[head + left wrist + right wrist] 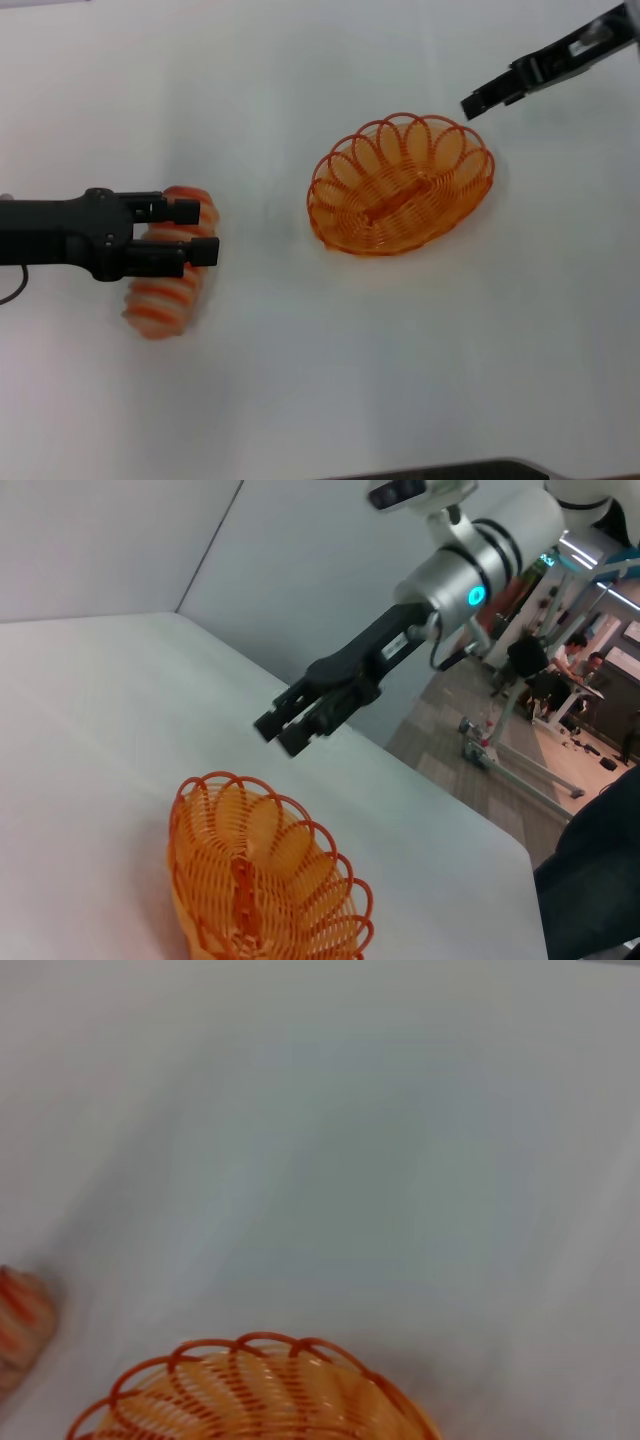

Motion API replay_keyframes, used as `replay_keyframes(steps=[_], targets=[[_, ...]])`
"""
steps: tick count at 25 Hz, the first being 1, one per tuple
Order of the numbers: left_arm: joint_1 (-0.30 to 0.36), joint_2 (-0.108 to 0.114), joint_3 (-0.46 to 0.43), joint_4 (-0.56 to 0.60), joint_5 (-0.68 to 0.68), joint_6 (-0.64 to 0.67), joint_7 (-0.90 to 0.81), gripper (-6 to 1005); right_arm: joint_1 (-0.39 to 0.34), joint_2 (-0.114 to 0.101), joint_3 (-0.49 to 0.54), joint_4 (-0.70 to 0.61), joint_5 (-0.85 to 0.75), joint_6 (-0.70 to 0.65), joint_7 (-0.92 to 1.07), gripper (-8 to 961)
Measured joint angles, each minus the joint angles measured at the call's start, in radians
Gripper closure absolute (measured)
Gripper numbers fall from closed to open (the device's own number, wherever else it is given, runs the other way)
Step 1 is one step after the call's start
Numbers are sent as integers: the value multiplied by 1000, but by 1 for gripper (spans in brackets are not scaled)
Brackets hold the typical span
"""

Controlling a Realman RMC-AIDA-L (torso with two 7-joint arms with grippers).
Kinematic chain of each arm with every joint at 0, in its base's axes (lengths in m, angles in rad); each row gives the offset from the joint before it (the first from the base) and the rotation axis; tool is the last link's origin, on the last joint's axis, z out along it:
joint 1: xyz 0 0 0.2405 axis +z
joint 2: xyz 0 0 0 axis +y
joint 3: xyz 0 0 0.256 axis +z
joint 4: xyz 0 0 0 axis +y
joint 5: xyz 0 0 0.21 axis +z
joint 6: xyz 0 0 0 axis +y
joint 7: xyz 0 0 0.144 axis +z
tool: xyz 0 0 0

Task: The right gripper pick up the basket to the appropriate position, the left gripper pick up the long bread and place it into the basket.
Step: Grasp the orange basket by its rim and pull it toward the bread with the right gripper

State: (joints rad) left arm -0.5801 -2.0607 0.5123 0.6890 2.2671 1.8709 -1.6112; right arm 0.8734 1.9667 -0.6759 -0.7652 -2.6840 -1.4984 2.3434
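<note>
The basket point(402, 186) sits mid-bench toward the right edge, holding nothing, with bare white bench point(400, 380) all round it. The right gripper point(480, 103) hangs just beyond its far-right rim, fingers open, holding nothing. Near the left edge, the left gripper point(200, 231) spreads open over the long bread point(172, 268), which lies flat

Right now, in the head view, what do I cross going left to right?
left gripper over the long bread → bare table → basket → right gripper, above the basket's far right rim.
</note>
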Motion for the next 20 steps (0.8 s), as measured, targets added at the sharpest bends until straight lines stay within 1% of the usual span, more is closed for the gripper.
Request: replay_keyframes(steps=[3, 5, 10, 15, 20], targets=[[2, -4, 0, -2, 0, 0, 3, 220, 7, 4, -67, 52, -3, 69, 22, 247], [3, -6, 0, -2, 0, 0, 4, 220, 14, 5, -92, 94, -4, 108, 27, 252], [3, -7, 0, -3, 0, -2, 5, 221, 22, 13, -123, 144, -4, 157, 27, 263], [0, -7, 0, -2, 0, -4, 5, 221, 22, 15, -135, 177, -2, 187, 20, 275], [-1, -7, 0, -2, 0, -14, 5, 221, 17, 15, -129, 180, 2, 181, 8, 399]])
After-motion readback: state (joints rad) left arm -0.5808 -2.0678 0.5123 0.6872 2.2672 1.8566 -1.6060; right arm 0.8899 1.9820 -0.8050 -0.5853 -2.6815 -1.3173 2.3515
